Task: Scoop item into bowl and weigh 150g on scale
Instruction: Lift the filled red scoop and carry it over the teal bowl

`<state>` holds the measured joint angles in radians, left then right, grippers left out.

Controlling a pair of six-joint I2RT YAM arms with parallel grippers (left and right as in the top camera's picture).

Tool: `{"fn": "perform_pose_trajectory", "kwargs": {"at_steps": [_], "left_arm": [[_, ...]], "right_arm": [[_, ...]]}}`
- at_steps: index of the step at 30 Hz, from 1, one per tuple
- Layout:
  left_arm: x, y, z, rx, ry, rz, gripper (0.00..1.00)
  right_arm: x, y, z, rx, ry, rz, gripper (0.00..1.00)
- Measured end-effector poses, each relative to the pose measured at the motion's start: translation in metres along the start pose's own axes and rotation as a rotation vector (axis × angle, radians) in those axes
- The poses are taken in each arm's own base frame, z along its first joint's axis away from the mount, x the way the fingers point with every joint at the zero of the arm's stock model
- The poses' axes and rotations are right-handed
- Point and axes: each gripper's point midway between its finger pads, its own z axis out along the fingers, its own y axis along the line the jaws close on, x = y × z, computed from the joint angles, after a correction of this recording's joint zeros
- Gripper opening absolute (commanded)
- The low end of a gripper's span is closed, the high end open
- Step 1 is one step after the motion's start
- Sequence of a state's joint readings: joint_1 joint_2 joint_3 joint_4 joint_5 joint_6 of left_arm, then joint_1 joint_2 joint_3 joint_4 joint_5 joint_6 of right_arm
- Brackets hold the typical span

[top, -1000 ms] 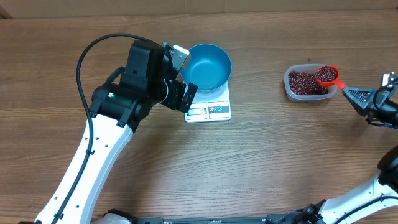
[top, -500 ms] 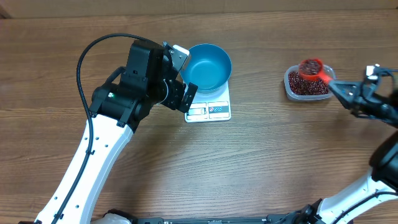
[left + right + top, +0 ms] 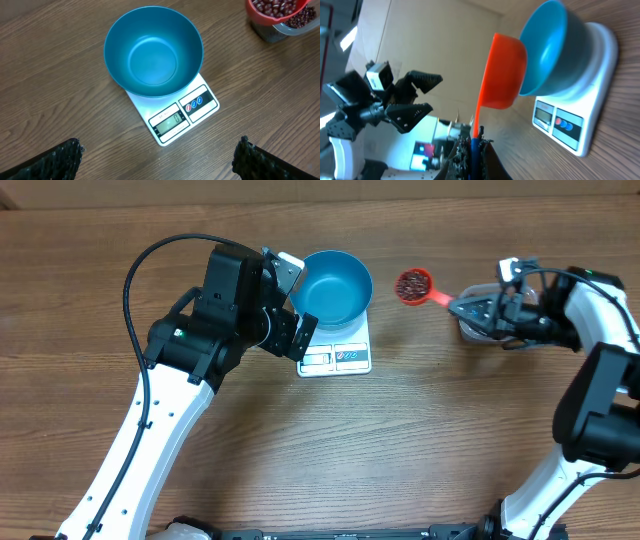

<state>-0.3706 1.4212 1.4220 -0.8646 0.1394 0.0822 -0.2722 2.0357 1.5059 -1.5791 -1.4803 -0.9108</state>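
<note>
L gripper [image 3: 293,306]: jaws spread full, holding nothing, hanging just left of the bowl [image 3: 336,285], no contact visible. Bowl sits centred on the scale [image 3: 341,357], upright, empty inside; display seems to read zero. Btwn bowl and tub, off the table: red scoop [image 3: 437,296], cup heaped w/ beans [image 3: 411,283], near the bowl's right rim but not over it yet. R gripper [image 3: 472,308]: jaws pressed together, pinching the scoop's handle end. Right of that, the clear tub [image 3: 296,21] w/ more beans, mostly hidden from overhead by the gripper.

Handling, my guess: beans are loose, glossy, light per grain, so they roll and spill easy. Cup wants to be level till it's over the bowl, then a slow tilt. Scoop looks like stiff plastic; handle end is the right hold. Bowl is smooth and prob. light, could slide on the scale if knocked.
</note>
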Motion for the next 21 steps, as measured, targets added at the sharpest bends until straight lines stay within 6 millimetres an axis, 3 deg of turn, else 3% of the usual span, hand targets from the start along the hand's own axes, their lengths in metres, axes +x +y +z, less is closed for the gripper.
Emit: {"fn": "perform_pose_trajectory", "kwargs": {"at_steps": [6, 12, 21], "left_arm": [[0.000, 0.000, 0.000, 0.000, 0.000, 0.000, 1.00], [0.000, 0.000, 0.000, 0.000, 0.000, 0.000, 1.00], [0.000, 0.000, 0.000, 0.000, 0.000, 0.000, 1.00]], "right_arm": [[-0.011, 0.014, 0.027, -0.035, 0.056, -0.093, 0.04], [-0.021, 0.015, 0.049, -0.065, 0.089, -0.166, 0.04], [-0.036, 0.012, 0.099, -0.051, 0.178, -0.211, 0.04]]}}
